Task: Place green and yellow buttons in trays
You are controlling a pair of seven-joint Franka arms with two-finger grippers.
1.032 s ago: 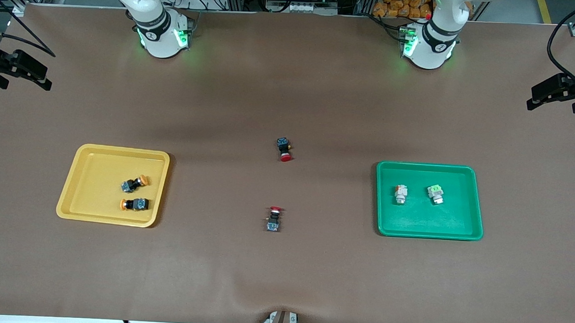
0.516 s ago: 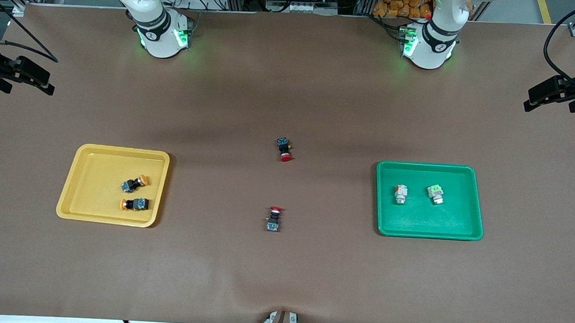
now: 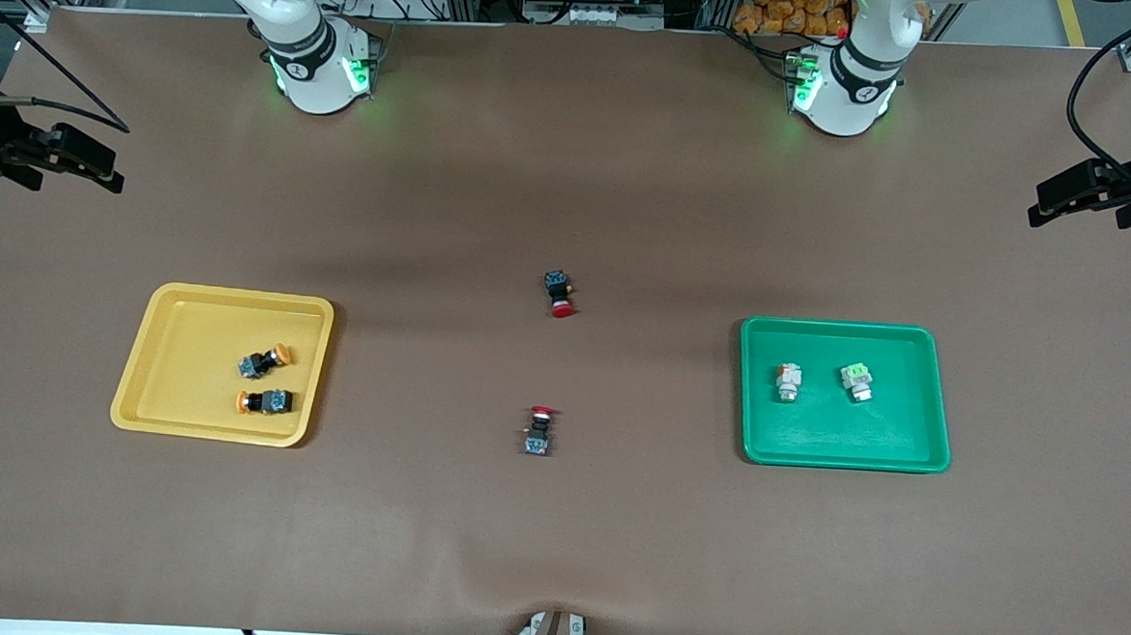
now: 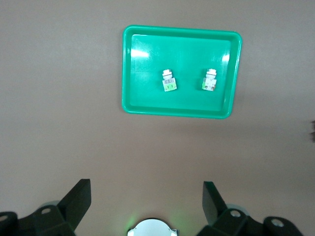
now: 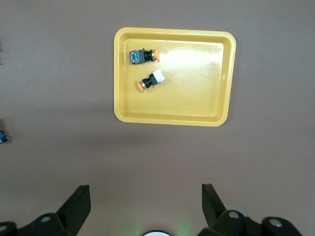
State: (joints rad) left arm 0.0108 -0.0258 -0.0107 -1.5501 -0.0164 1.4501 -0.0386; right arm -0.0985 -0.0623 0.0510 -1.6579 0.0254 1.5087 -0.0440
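**Front view:** The right hand [image 3: 112, 169] sits at the frame's edge in its upper part, at the right arm's end of the brown counter [image 3: 574, 163]. Over the last second it has crept a little inward and lower. The left hand [image 3: 1039, 205] at the opposite edge has barely moved. Both hands are spread wide and empty.

Nothing on the counter has shifted. The two orange-yellow-capped black button switches [image 3: 265, 380] lie in the shallow yellow plastic tray [image 3: 228, 292]. The two whitish light-green button switches [image 3: 822, 381] lie in the shallow green plastic tray [image 3: 836, 325]. Two red-capped black switches [image 3: 559, 294] stay on the bare counter mid-frame, between the trays.

**Left wrist view:** The left hand [image 4: 146, 189] gapes wide over bare counter. The green tray [image 4: 177, 29] holds both pale green switches [image 4: 169, 81].

**Right wrist view:** The right hand [image 5: 146, 191] is likewise wide open. The yellow tray [image 5: 172, 30] holds both yellow-capped switches [image 5: 144, 55].

The sorting looks finished, and the arms appear only to be settling.
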